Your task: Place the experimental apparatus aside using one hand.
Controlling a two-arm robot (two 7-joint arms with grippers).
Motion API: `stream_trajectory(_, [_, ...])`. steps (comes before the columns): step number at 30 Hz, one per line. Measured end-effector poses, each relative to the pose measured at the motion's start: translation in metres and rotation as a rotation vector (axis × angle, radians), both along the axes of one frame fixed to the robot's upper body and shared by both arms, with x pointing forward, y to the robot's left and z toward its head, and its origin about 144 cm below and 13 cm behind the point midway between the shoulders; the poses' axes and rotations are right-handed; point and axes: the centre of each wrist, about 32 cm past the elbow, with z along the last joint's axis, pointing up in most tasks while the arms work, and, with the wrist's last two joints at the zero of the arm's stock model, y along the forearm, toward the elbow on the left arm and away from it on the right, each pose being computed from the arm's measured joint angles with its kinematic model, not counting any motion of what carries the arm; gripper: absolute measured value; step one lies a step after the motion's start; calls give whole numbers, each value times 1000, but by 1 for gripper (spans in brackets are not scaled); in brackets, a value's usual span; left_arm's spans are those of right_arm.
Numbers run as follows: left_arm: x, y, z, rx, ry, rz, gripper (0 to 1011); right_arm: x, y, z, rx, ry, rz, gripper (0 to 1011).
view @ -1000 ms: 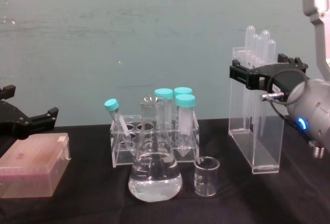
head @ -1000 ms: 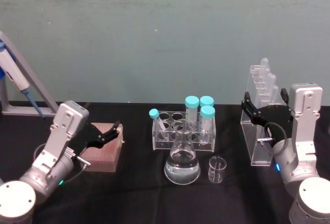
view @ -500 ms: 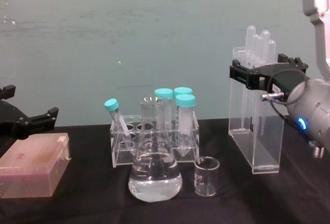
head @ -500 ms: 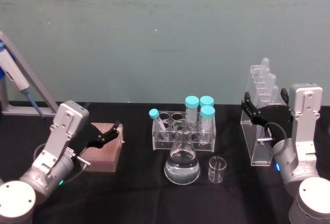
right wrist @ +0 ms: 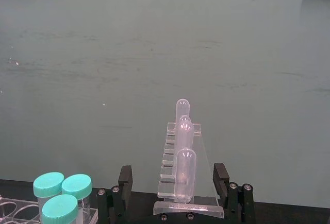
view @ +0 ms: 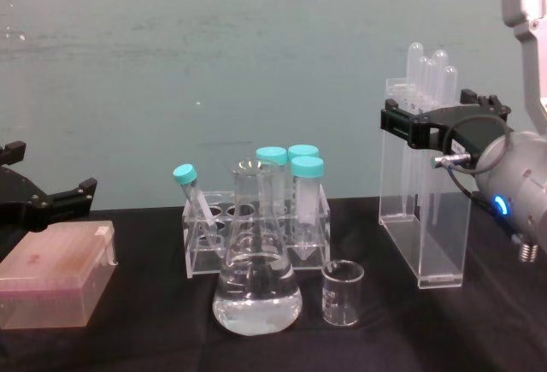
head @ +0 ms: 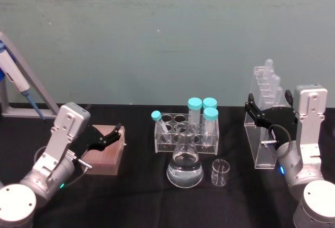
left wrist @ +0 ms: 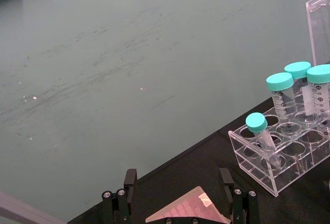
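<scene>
The right gripper (head: 268, 108) straddles the top of the tall acrylic stand (view: 423, 244) at the black table's (head: 136, 202) right, jaws spread. Contact with its clear walls is hard to make out. The left gripper (head: 114, 133), jaws spread, hovers over a pink box (head: 107, 157).

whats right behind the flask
Behind the flask stands the clear tube rack holding four teal-capped tubes. The flask's neck and body cover the rack's middle wells, so their contents can't be seen.
</scene>
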Motion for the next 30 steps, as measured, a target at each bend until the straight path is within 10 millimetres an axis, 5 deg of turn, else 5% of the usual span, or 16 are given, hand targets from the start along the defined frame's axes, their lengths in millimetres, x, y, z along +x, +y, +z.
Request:
stream_trajectory(5, [0,0,0,0,0,0,1000,0,0,0,0,0,0,964])
stream_trajectory(18, [0,0,0,0,0,0,1000,0,0,0,0,0,0,612])
stream_trajectory(30, [0,0,0,0,0,0,1000,0,0,0,0,0,0,609])
